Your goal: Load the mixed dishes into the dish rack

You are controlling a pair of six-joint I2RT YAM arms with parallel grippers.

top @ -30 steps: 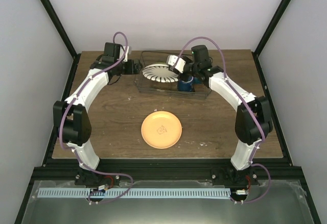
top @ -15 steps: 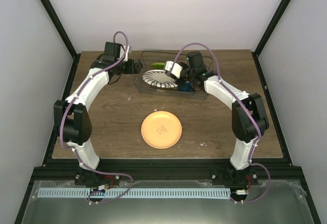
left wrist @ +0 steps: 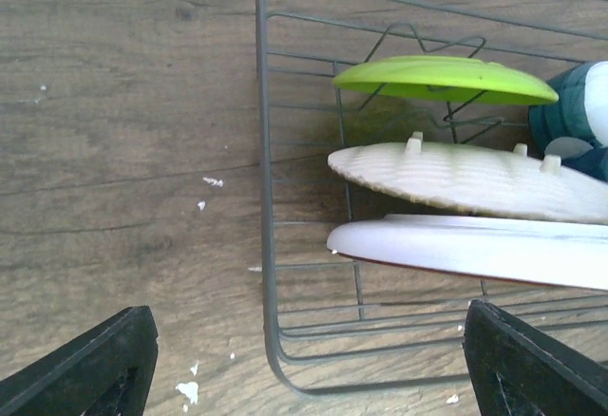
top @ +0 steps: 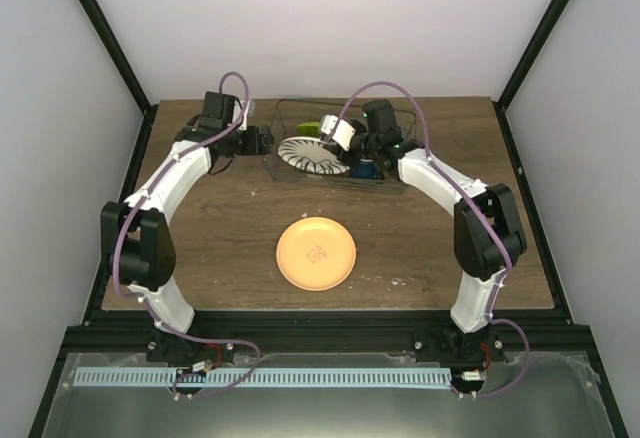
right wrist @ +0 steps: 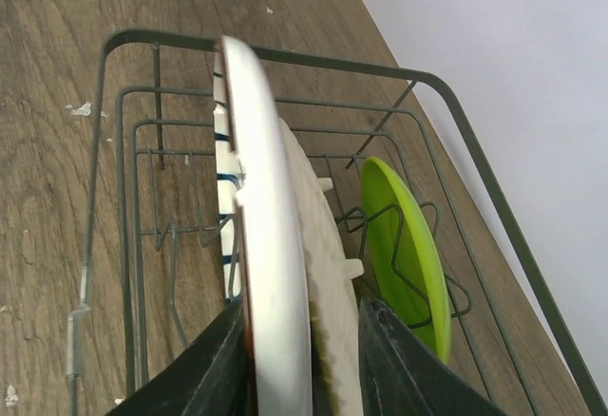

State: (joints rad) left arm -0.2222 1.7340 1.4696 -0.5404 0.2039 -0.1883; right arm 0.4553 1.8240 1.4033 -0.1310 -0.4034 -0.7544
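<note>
Right now the white striped plate [right wrist: 271, 274] stands on edge in the left half of the dish rack [right wrist: 285, 54], its long axis along the rack's length. Its rim sits between the fingers of the right gripper [right wrist: 309, 368], one finger on each face. I cannot tell whether they pinch it. Any retreat should probably follow the faces, away from the rack. The lime-green plate [right wrist: 404, 245] leans on the rack's far side. The left gripper [left wrist: 309, 340] hovers spread and empty outside the rack's left end.

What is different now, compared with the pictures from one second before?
The right gripper lowered the white plate with dark-blue stripes deeper into the dark-grey wire dish rack, tipping it more on edge; whether it let go is unclear. The round orange plate stayed put.
</note>
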